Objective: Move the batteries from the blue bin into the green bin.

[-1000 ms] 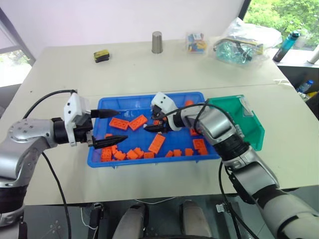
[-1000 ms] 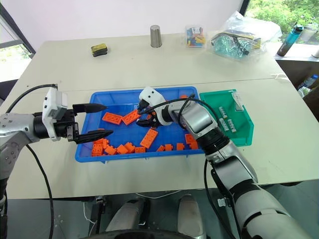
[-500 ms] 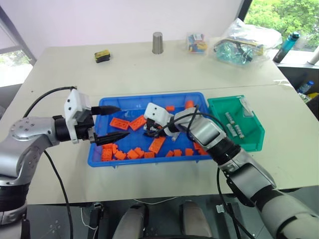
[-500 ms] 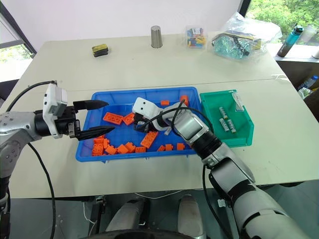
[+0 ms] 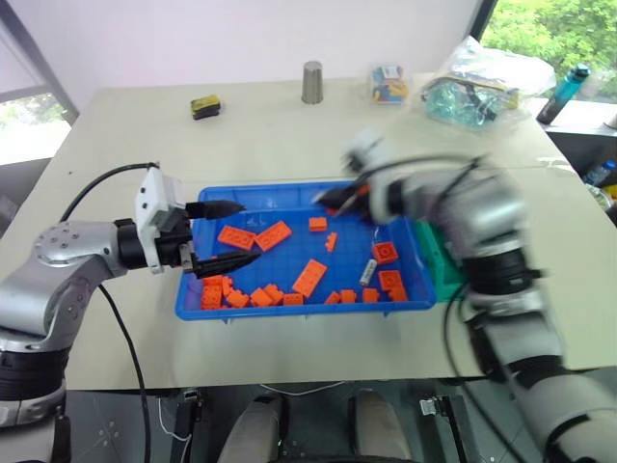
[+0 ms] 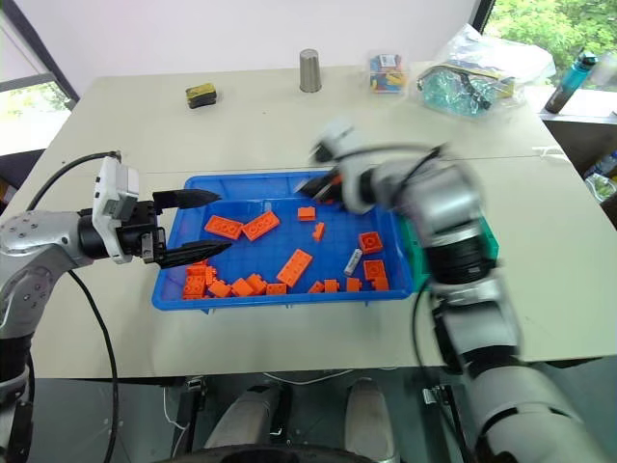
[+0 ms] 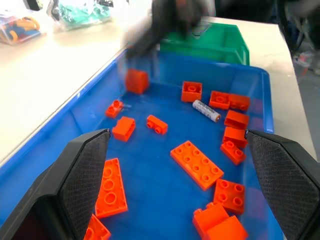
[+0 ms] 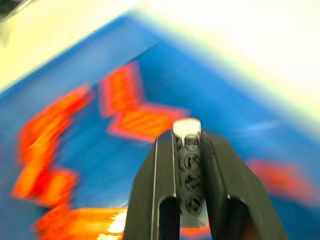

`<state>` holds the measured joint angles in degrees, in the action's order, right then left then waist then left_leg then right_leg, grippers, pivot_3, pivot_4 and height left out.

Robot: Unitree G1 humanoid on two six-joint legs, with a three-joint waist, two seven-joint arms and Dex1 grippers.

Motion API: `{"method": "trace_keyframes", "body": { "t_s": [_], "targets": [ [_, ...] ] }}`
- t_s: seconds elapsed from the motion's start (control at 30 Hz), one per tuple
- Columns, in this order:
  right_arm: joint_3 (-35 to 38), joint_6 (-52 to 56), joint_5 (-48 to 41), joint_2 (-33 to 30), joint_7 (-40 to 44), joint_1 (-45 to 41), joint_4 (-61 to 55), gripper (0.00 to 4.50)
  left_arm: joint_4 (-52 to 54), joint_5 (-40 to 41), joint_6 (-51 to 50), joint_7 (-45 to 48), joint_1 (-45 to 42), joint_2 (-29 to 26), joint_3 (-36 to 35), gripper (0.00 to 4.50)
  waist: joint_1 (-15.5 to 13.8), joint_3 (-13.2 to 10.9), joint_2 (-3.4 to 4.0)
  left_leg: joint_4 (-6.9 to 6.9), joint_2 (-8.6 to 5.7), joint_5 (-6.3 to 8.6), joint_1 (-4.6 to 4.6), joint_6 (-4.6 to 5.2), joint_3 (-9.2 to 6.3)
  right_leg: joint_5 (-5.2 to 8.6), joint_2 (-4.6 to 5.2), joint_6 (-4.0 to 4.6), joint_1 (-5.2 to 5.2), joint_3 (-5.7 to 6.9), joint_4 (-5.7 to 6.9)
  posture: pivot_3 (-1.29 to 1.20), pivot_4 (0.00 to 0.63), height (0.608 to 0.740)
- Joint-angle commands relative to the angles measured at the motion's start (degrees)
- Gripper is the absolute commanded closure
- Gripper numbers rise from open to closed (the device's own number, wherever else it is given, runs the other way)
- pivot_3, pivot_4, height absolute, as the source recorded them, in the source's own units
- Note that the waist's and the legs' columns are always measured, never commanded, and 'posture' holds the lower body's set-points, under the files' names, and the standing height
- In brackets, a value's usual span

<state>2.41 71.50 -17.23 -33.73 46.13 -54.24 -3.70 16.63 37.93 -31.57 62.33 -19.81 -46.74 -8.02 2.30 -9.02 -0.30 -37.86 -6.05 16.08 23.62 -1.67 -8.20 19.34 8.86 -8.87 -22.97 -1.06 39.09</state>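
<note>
Lifted out from among the bricks where it was working a second ago, the right tool (image 8: 186, 150) now hangs over the far rim of the blue bin (image 5: 289, 311), its two black fingers clamped on a silver-grey battery (image 8: 189, 172) with printed symbols along its side. A second battery (image 6: 353, 261), a slim pale cylinder, lies on the bin floor near the right end, just beside an orange brick (image 6: 370, 242). Flat and stubby studded orange bricks (image 5: 309, 278) are scattered over the smooth, glossy blue plastic, thickest along the near wall. The green bin (image 7: 215, 44), deeper and darker, stands against the blue bin's right end, mostly behind the right arm. The left tool (image 5: 229, 234) is spread wide over the bin's left end, holding nothing, fingertips pointing inward. Everything rests on a pale beige desk (image 5: 116, 145) carrying a metal cup (image 5: 311, 82), a small yellow-black object (image 5: 204, 106), a clear box of coloured pieces (image 5: 389, 83) and a crinkled plastic bag (image 5: 482, 82); greenery shows through a window (image 5: 559, 29) at the right.
</note>
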Motion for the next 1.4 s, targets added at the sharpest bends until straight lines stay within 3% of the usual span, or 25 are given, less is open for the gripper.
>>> {"method": "trace_keyframes", "body": {
  "t_s": [0.03, 0.17, 0.4, 0.47, 0.5, 0.6, 0.8, 1.0, 1.17, 1.4],
  "targets": [
    [3.98, 3.94, -2.05, -7.56, 0.05, 4.61, -5.56, 4.4, -0.79, -0.55, 2.2, 1.33, -1.51, 0.77, 0.77, 0.0, 0.07, 0.0, -0.01, 0.0, 0.01, 0.0, 0.0, 0.0, 0.03, 0.0, 0.0, 0.0, 0.01, 0.0, -0.02, 0.0, 0.15, 0.727],
    [8.39, 6.51, -3.78, -15.63, -0.01, 11.98, -8.28, 4.4, -2.85, -1.27, 3.16, 2.68, -3.71, 2.31, 2.77, 0.0, 0.28, -0.01, 0.0, 0.0, 0.04, 0.01, 0.0, 0.02, 0.22, 0.0, 0.02, 0.0, -0.03, -0.06, -0.01, 0.0, 0.15, 0.727],
    [9.8, 3.96, -4.79, -18.43, -2.21, 22.27, -10.7, 4.4, -5.69, -2.6, 4.42, 4.15, -6.87, 3.56, 4.58, 0.0, 0.23, -0.01, 0.0, -0.04, 0.09, 0.02, 0.0, 0.04, 0.31, 0.0, -0.01, 0.0, -0.02, -0.07, 0.01, 0.0, 0.15, 0.727],
    [10.31, 2.59, -4.47, -18.19, -3.31, 23.13, -8.99, 3.33, -6.22, -2.86, 4.68, 4.64, -7.43, 3.65, 4.78, 0.0, 0.2, -0.01, 0.0, -0.06, 0.06, 0.03, 0.0, 0.05, 0.31, 0.0, 0.01, -0.01, -0.01, -0.08, 0.01, 0.0, 0.15, 0.727],
    [10.28, 1.93, -4.39, -18.23, -3.65, 23.27, -8.35, 3.02, -6.41, -2.92, 4.73, 4.78, -7.61, 3.68, 4.84, 0.0, 0.15, -0.01, -0.01, -0.06, 0.05, 0.03, 0.0, 0.05, 0.3, 0.0, 0.02, 0.0, 0.0, -0.07, 0.01, 0.0, 0.15, 0.727],
    [5.76, -5.93, -3.64, -21.62, 0.5, 21.69, -6.04, 1.55, -6.37, -3.01, 4.67, 5.12, -8.02, 3.84, 5.15, 0.0, 0.09, -0.02, -0.01, -0.11, 0.04, 0.03, 0.0, 0.05, 0.26, 0.0, 0.02, -0.01, 0.04, -0.06, 0.0, 0.0, 0.15, 0.727],
    [-12.76, -26.99, 1.51, -28.14, 23.5, 7.78, 0.71, 1.55, -5.56, -3.17, 4.41, 5.13, -8.12, 4.16, 5.39, 0.0, 0.84, -0.04, 0.03, -0.09, 0.14, 0.04, -0.01, 0.07, 0.31, 0.01, -0.08, -0.02, 0.02, -0.06, -0.09, 0.0, 0.15, 0.727],
    [-27.16, -47.85, 9.72, -22.14, 42.95, -2.71, 8.84, 1.55, -3.13, -2.73, 3.91, 3.87, -6.43, 4.2, 5.06, 0.0, 1.29, -0.09, -0.07, -0.09, 0.14, 0.04, -0.02, 0.07, 0.26, 0.01, -0.07, -0.02, 0.07, -0.02, -0.11, 0.0, 0.15, 0.727],
    [-37.83, -64.84, 16.64, -16.57, 46.37, -7.48, 18.66, 1.55, -0.28, -1.99, 2.78, 1.73, -3.64, 3.25, 3.0, 0.0, 1.32, -0.11, -0.1, -0.13, 0.12, 0.04, -0.01, 0.06, 0.18, 0.01, -0.05, -0.02, 0.06, 0.01, -0.1, 0.0, 0.15, 0.727],
    [-41.96, -76.28, 20.02, -9.38, 46.37, -11.25, 29.37, 1.55, 4.05, -0.41, 0.94, -0.84, 0.43, 1.84, -0.1, 0.0, 1.49, -0.12, -0.11, -0.12, 0.13, 0.04, -0.01, 0.05, 0.12, 0.01, -0.07, -0.02, 0.02, 0.03, -0.09, 0.0, 0.15, 0.727]
  ]
}}
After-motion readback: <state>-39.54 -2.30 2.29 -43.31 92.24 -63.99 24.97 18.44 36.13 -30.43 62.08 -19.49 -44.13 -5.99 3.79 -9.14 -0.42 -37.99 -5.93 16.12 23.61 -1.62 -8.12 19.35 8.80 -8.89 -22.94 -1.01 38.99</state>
